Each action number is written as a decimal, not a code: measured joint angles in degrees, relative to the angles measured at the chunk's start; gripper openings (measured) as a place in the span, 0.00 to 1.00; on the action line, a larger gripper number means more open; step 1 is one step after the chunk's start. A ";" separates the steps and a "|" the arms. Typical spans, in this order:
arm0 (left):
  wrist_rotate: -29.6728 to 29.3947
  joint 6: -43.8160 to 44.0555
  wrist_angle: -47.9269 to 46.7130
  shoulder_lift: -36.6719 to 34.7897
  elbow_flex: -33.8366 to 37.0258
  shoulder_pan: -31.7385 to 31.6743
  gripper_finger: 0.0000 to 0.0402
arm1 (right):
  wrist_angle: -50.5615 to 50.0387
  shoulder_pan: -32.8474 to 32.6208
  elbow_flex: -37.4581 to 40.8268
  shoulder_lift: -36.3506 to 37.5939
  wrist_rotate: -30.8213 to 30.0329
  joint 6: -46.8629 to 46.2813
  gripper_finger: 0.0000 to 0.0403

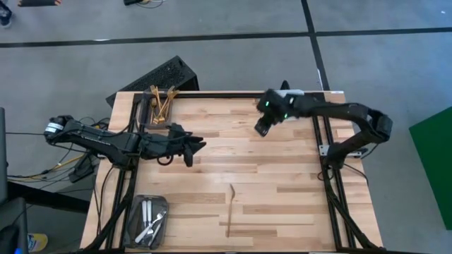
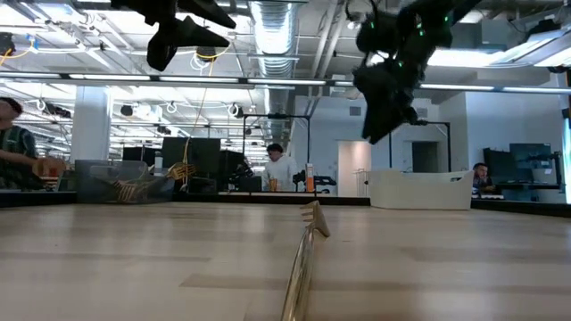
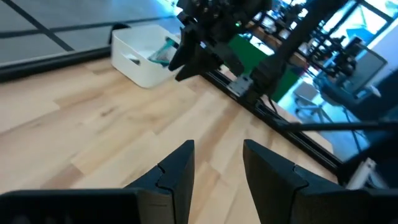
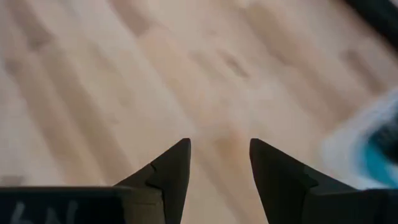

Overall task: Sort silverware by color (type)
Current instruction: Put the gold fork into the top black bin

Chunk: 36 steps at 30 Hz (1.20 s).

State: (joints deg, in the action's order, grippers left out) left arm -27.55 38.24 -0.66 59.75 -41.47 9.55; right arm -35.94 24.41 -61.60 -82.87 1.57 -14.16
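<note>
One gold fork [image 1: 230, 208] lies flat on the bare wood near the table's near edge, its tines toward the far side; the low view shows the fork [image 2: 303, 245] close up. Other gold pieces lean in a dark tray [image 1: 161, 104] at the far-left corner. Silver and white pieces [image 1: 150, 222] lie in a dark tray at the near-left corner. Blue-handled pieces [image 3: 163, 51] rest in the white bin [image 3: 140, 59]. My left gripper [image 1: 194, 147] [image 3: 217, 146] hovers open over the table's left middle. My right gripper [image 1: 261, 129] [image 4: 219, 143] hangs open above the far middle, near the bin. Both are empty.
The white bin [image 2: 419, 189] stands at the far-right edge, partly under the right arm in the high view. A black perforated box [image 1: 161, 74] sits on the floor beyond the far-left corner. Bare wood lies between the two grippers and the fork. People [image 2: 278, 168] are in the room behind.
</note>
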 joint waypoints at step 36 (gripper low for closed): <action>3.86 -0.92 -17.50 1.42 -0.04 9.93 0.31 | -7.42 -46.92 -29.45 -37.79 -18.64 -72.88 0.47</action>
State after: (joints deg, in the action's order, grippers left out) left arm -23.69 37.32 -18.15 61.17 -41.52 19.49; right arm -43.36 -22.51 -91.05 -120.66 -17.07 -87.05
